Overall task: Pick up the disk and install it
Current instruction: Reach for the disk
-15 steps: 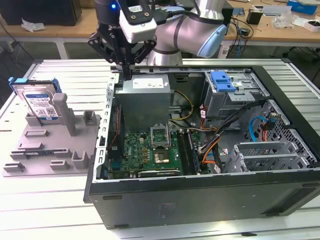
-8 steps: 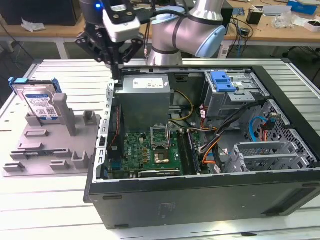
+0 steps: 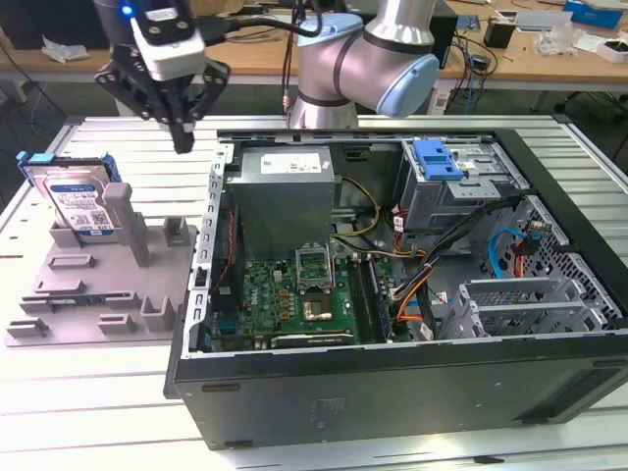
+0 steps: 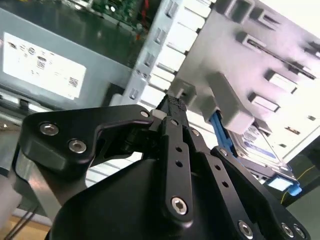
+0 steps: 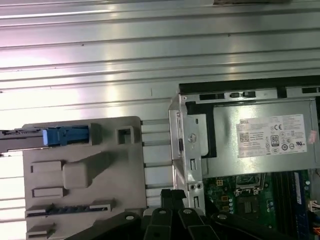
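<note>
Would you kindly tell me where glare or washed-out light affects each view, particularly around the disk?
First wrist view: glare bleaches the ribbed table, brightest beside the disk; second wrist view: the grey fixture blows out to white at its far end while the gripper sits dark; exterior view: evenly lit, the disk's label plain.

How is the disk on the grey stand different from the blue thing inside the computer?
The disk is silver with a label and a blue frame; the blue bracket is bare plastic. The disk leans on the grey stand outside the computer case; the bracket sits inside it. Both have blue plastic.
</note>
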`<state>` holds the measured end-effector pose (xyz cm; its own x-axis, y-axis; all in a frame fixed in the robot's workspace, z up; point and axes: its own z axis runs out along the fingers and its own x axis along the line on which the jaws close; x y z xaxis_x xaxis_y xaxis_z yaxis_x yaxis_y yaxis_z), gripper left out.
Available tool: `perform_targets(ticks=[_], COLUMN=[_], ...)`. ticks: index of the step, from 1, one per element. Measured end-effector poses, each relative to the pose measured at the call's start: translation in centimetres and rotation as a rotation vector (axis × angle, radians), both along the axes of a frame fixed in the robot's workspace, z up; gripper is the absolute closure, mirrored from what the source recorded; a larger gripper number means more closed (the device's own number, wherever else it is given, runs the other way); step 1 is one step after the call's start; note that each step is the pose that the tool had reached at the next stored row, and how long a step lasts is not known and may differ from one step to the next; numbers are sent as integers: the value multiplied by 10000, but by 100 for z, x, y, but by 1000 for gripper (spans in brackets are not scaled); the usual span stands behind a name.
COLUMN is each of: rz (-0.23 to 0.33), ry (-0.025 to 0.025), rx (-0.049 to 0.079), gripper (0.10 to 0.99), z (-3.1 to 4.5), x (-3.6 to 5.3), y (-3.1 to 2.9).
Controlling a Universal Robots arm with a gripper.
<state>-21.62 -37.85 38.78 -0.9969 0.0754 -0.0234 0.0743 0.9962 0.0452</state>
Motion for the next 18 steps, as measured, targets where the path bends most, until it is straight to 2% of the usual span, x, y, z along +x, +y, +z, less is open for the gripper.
perform_targets(ticks=[1, 2, 7, 9, 12, 18], rz=[1, 0, 2, 1, 2, 1], ry=[1, 1, 1, 2, 1, 1], rx=[-1, 0, -1, -2, -1, -1], gripper=[980, 980, 980, 980, 980, 980], z=[-3, -13, -36, -50, -64, -100], x=[-42, -131, -363, -506, -634, -975], y=[17, 57, 169, 242, 310, 498])
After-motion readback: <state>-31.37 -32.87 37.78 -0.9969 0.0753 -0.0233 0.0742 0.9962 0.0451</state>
